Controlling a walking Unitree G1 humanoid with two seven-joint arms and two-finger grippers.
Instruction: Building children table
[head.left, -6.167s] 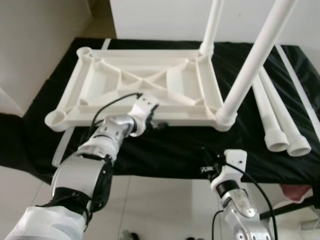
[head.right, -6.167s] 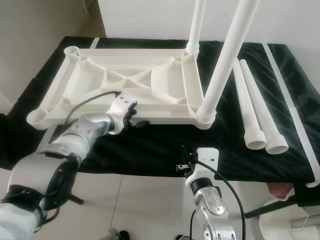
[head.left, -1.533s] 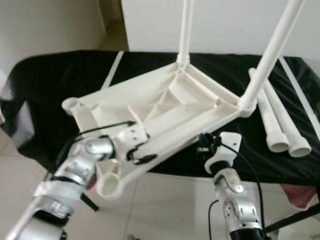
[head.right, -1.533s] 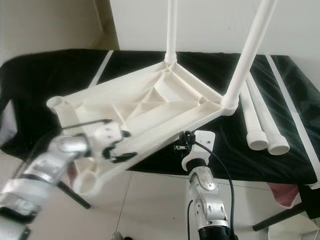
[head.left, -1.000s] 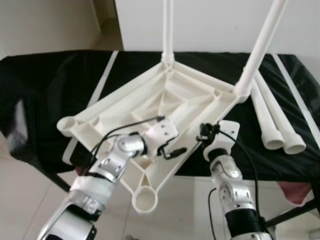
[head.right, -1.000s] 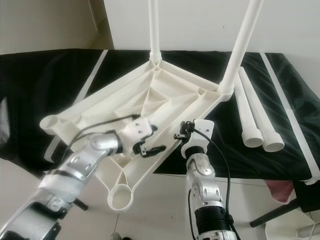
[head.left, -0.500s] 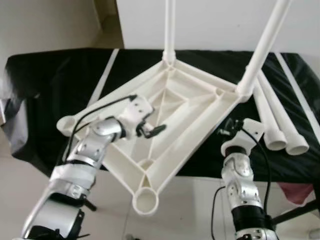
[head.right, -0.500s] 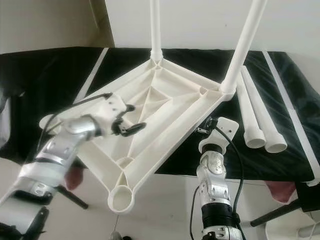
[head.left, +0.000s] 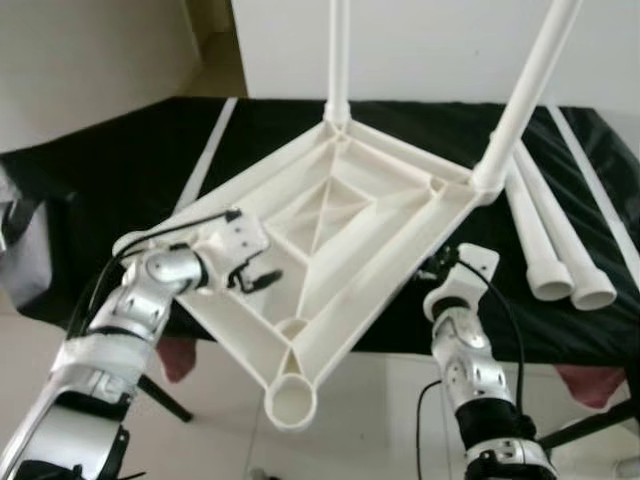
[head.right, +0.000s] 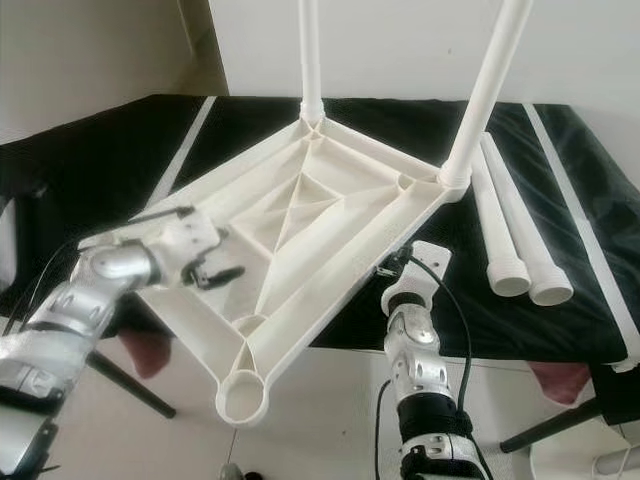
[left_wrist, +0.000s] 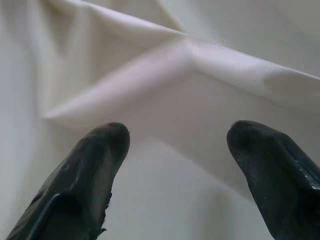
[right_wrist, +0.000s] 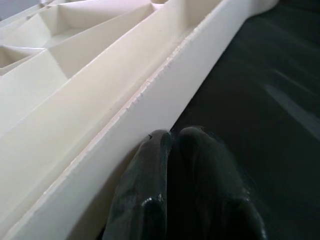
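**Now the tabletop sits turned, an open socket facing me**

Upside down on the black cloth (head.left: 90, 180), the white tabletop (head.left: 330, 215) lies skewed, one corner hanging past the near edge so that an empty leg socket (head.left: 291, 399) points toward me. Six seconds ago it lay square to the table edge; since then I have swung it round, and in the last half second it has barely shifted. Two legs are already fitted and stand upright, one at the far corner (head.left: 339, 55) and one at the right corner (head.left: 525, 90). Two loose legs (head.left: 548, 240) lie side by side on the cloth just right of the tabletop.

My left gripper (head.left: 255, 278) has let go and pulled back toward the left rim, fingers spread, hovering over the ribbed underside; the left wrist view shows the two fingertips (left_wrist: 97, 155) well apart with white ribbing between them. My right gripper (right_wrist: 172, 150) has its fingers pressed together, tips touching the outer wall of the right rim, holding nothing.

I judge the turning unfinished; the next step is pushing the right rim further round with my right gripper. The overhanging corner could tip if pressed hard.
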